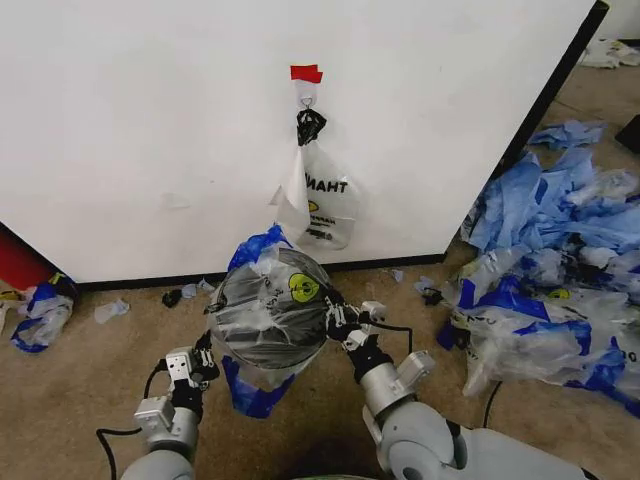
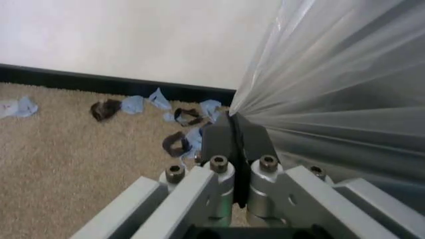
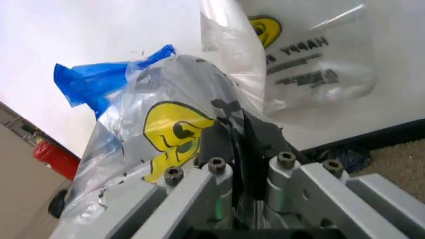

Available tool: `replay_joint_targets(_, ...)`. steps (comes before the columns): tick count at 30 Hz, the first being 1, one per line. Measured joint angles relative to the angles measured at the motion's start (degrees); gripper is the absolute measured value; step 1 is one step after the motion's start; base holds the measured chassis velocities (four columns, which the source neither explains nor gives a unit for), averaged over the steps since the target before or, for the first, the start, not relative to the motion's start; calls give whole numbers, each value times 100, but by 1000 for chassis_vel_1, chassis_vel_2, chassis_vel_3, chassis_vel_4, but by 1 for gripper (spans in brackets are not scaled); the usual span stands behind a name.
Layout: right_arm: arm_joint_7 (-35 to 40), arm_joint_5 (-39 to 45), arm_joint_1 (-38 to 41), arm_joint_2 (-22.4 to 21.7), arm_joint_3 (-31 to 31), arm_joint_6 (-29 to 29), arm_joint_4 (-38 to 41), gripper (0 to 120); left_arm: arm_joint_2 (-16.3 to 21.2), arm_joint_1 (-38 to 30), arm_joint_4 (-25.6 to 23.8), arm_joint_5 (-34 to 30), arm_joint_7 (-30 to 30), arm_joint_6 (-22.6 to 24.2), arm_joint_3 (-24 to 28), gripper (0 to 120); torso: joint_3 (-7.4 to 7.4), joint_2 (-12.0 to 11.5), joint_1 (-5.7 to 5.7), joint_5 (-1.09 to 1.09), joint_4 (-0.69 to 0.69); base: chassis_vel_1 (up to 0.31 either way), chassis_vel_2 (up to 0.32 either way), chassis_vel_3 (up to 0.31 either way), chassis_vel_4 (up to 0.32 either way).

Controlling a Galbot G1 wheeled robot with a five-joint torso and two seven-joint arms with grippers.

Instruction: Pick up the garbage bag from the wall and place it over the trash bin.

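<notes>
A white wall (image 1: 150,120) with a black base strip stands at the far side of a tan carpet. On the wall, a small hook (image 1: 306,98) under a piece of red tape (image 1: 306,73) holds a clear bag with black lettering (image 1: 322,205).

Just in front of the wall, near the robot, sits the black bin (image 1: 262,325). The see-through garbage bag (image 1: 268,300) with blue handles is stretched over its top, a yellow face print showing on the plastic.

The left gripper (image 1: 205,357) is at the bin's left side, its fingers pressed together on the bag's edge, with the plastic fanning tight from them in the left wrist view. The right gripper (image 1: 335,318) is at the bin's right side, its fingers likewise pinched on the bag.

A heap of blue and clear bags (image 1: 560,260) lies on the carpet to the right. Small scraps (image 1: 185,293) lie along the wall's base on the left.
</notes>
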Motion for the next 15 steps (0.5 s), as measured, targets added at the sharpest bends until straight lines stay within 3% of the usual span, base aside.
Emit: replay_joint_targets(15, -14, 86, 54, 56, 16, 7, 15, 1, -273, -139, 389, 147, 155, -43, 180, 0, 0, 0, 0, -1, 0, 0, 0, 0, 0)
